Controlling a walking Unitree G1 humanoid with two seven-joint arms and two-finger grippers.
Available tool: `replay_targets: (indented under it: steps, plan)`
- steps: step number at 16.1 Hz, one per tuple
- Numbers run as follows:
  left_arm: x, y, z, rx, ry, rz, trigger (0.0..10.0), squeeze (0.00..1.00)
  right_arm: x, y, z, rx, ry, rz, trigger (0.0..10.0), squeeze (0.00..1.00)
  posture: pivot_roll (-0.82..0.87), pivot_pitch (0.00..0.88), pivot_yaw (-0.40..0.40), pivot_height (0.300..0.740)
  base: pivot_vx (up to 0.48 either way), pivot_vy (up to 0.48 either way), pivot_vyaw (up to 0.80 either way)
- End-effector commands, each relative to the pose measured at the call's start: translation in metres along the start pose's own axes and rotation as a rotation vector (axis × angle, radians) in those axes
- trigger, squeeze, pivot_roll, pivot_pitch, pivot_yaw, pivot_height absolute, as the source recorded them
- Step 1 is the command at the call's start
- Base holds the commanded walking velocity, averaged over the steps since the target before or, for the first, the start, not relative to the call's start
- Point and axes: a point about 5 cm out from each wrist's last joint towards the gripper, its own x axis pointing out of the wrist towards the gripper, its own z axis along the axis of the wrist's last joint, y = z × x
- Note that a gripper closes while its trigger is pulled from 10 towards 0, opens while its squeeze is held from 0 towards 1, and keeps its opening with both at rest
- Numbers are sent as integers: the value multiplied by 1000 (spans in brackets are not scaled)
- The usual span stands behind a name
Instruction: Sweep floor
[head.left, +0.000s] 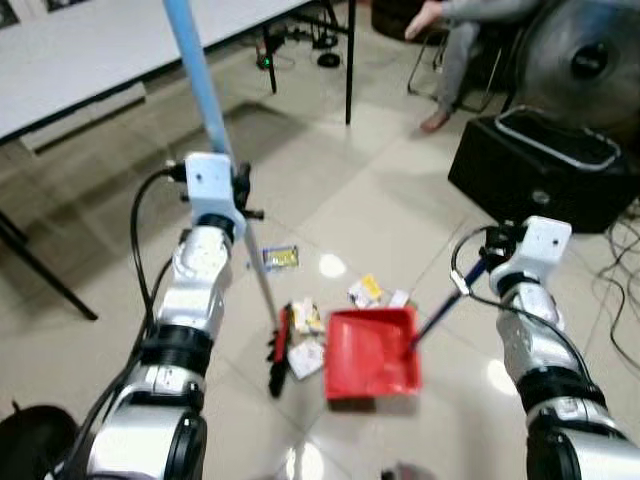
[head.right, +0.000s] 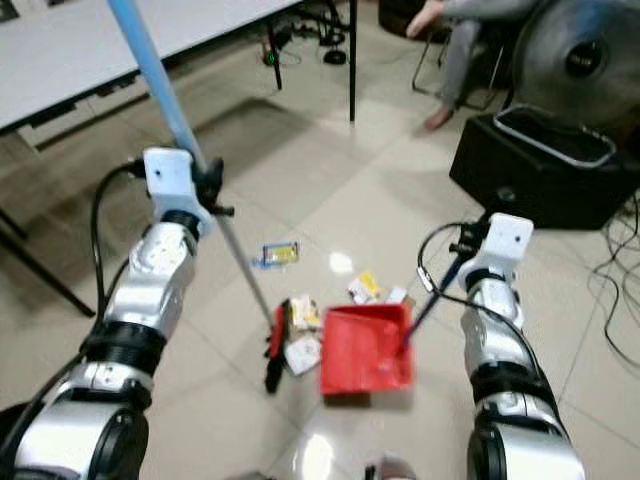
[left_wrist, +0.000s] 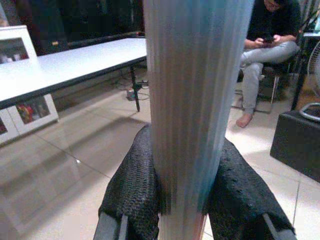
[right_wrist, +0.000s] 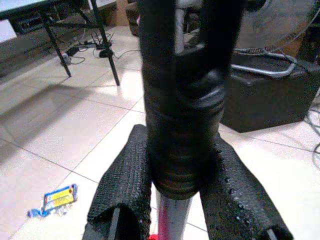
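Observation:
My left gripper (head.left: 240, 192) is shut on the broom's light blue pole (head.left: 200, 80), which fills the space between the black pads (left_wrist: 132, 190) in the left wrist view. The red and black broom head (head.left: 278, 352) rests on the tiles beside the red dustpan (head.left: 370, 352). Off to the right, my right gripper (head.left: 488, 248) is shut on the dustpan's dark handle (right_wrist: 182, 100), which slants down to the pan. Packets of litter (head.left: 306, 320) lie between broom head and pan. More pieces (head.left: 366, 290) sit at the pan's far edge, and a blue and yellow wrapper (head.left: 280, 257) lies farther off.
A white table (head.left: 80, 50) with black legs (head.left: 350, 60) stands at the back left. A black box (head.left: 540, 170) and a fan (head.left: 585, 55) are at the back right, with cables (head.left: 625, 250) on the floor. A person (head.left: 465, 40) sits on a chair behind.

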Motion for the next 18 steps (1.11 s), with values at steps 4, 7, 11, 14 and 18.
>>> replay_targets:
  steps: [4, 7, 11, 14, 18]
  plan:
    - [2, -2, 11, 19, -51, -9, 10000, 0, 3, -3, 16, 10, -74, -8, 10000, 0, -83, 36, 59, 740, 277, 0, 0]
    - [2, -2, 12, 20, -52, -9, 10000, 0, 2, -4, 16, 13, -75, -5, 10000, 0, -86, 47, 58, 740, 281, 0, 0]
    - [2, -2, 12, 20, -52, -8, 10000, 0, 1, -7, 16, 11, -76, -16, 10000, 0, -84, 58, 56, 740, 280, 0, 0]
    - [1, -1, 11, 23, -48, -8, 10000, 0, -1, -11, 16, 7, -77, -24, 10000, 0, -85, 69, 59, 740, 282, 0, 0]
    - [1, 0, 10, 28, -40, -13, 10000, 0, -2, -21, 17, 0, -77, -52, 10000, 0, -87, 80, 65, 740, 282, 0, 0]
